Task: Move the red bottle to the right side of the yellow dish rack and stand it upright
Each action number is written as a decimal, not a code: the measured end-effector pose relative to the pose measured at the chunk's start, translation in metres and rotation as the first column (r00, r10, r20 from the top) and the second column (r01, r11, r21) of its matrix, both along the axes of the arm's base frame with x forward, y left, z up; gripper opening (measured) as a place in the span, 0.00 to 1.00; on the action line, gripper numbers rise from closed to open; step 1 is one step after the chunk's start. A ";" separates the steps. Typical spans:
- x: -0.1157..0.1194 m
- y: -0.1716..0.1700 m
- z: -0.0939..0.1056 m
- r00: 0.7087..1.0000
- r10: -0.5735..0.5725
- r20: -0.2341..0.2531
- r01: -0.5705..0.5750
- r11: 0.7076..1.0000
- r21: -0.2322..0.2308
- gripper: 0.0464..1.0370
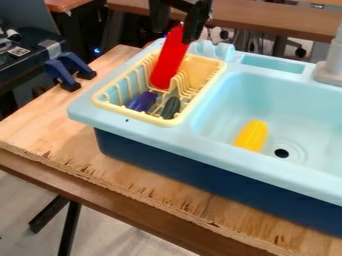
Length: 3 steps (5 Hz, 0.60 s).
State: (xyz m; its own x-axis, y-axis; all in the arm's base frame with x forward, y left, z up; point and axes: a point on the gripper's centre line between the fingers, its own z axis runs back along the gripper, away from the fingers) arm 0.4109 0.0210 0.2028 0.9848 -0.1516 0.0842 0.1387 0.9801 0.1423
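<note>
At the top edge, left of centre, the black gripper [179,20] hangs over the back of the yellow dish rack [210,75]. Directly below it a long red object [170,57] stands tilted, its top overlapping the gripper and its lower end inside the rack. A purple object [141,101] and a dark green one [171,107] lie at the rack's front. To the right, a yellow object [252,135] rests in the light blue sink basin [220,112], just left of the drain.
The grey faucet [330,65] rises at the sink's back right. Left of the rack is the wooden tabletop [50,130], with blue clamps [61,72] at its back left edge. Light blue bumps [214,50] stand behind the rack.
</note>
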 end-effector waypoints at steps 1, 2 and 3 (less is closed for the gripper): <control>0.008 -0.001 -0.005 1.000 0.000 -0.004 0.000 1.000 -0.003 0.94; 0.014 0.000 -0.009 1.000 0.003 -0.009 -0.003 1.000 -0.004 0.67; 0.016 -0.005 -0.007 1.000 0.005 -0.003 -0.005 1.000 -0.002 0.61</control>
